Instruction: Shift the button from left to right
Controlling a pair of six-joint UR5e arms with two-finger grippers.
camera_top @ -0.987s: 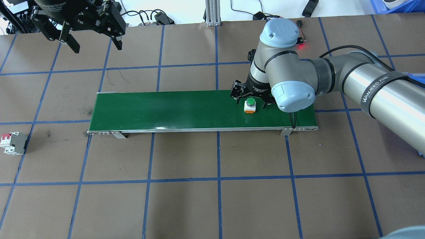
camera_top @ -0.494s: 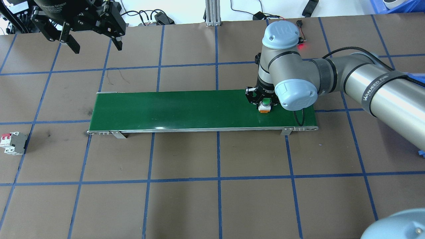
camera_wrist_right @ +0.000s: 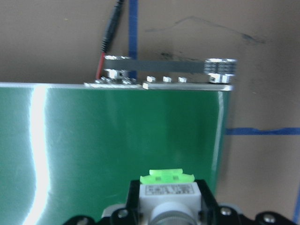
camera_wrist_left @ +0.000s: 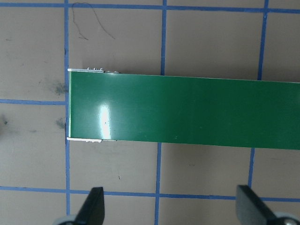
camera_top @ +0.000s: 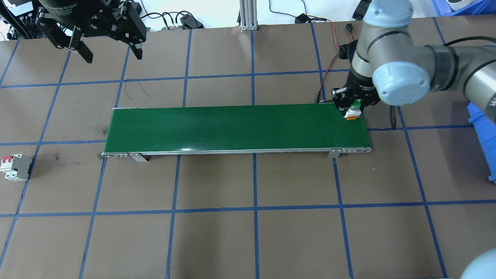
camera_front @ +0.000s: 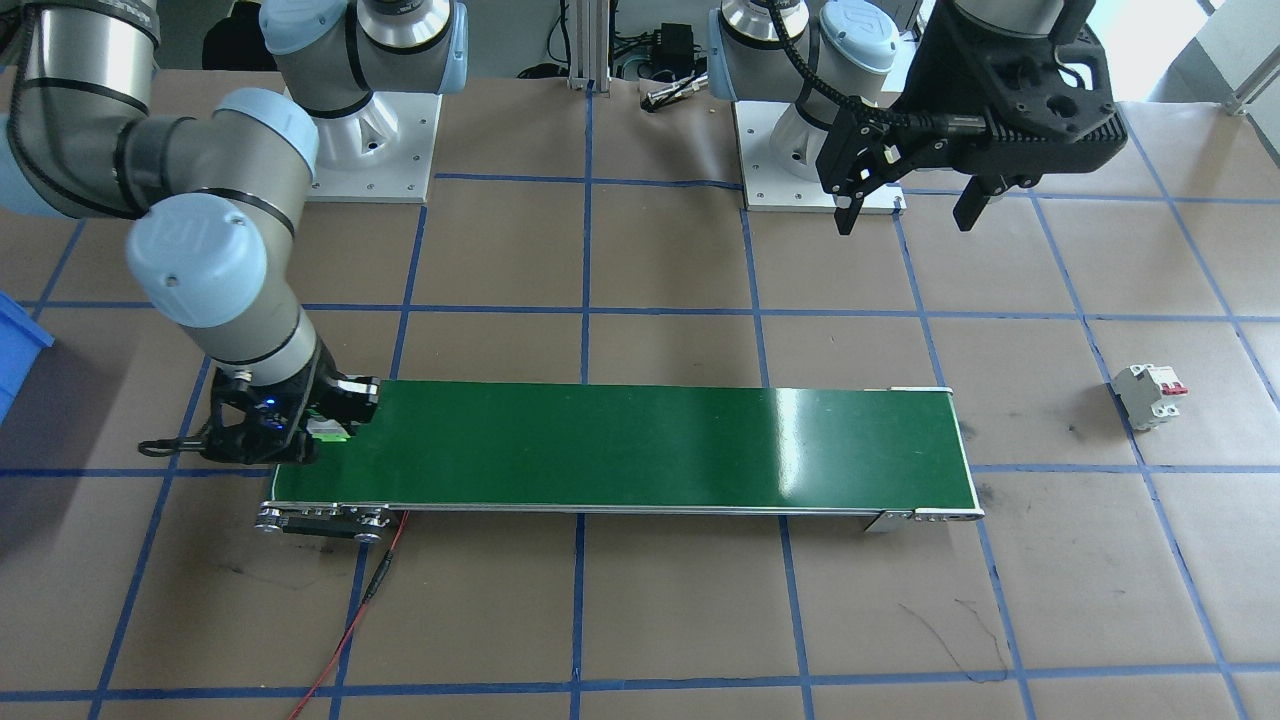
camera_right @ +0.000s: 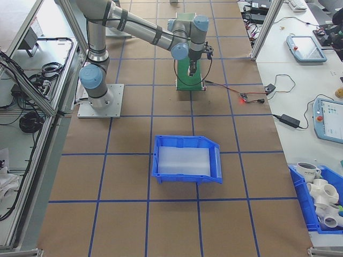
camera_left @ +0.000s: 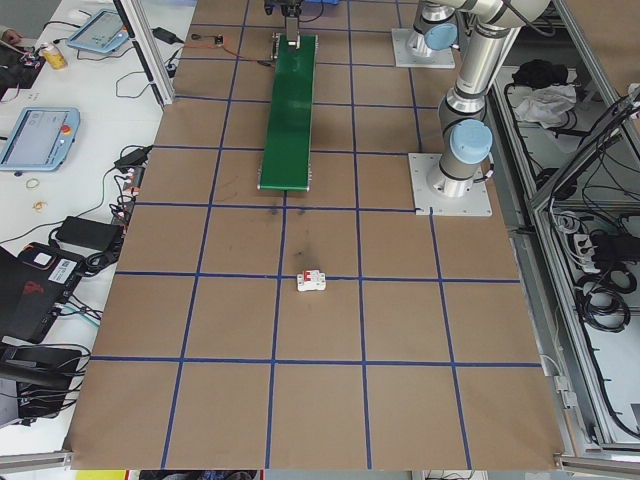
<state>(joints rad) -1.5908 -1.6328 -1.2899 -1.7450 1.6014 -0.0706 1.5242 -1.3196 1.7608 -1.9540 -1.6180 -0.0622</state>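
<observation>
Overhead exterior view: glossy green flat conveyor belt, long and rectangular, metal-edged, on matte brown table gridded with blue tape. Button: round bright green cap, whitish boxy body, orange base; clamped in right gripper, raised over belt's right end, far corner. Right arm bent, wrist pointing down. Left gripper fingers spread wide, holding nothing, high above table's far left. White circuit breaker with red toggles at left edge.

Only partial white lettering ending in "Gripper" shows on the left gripper body; nothing else is legible
</observation>
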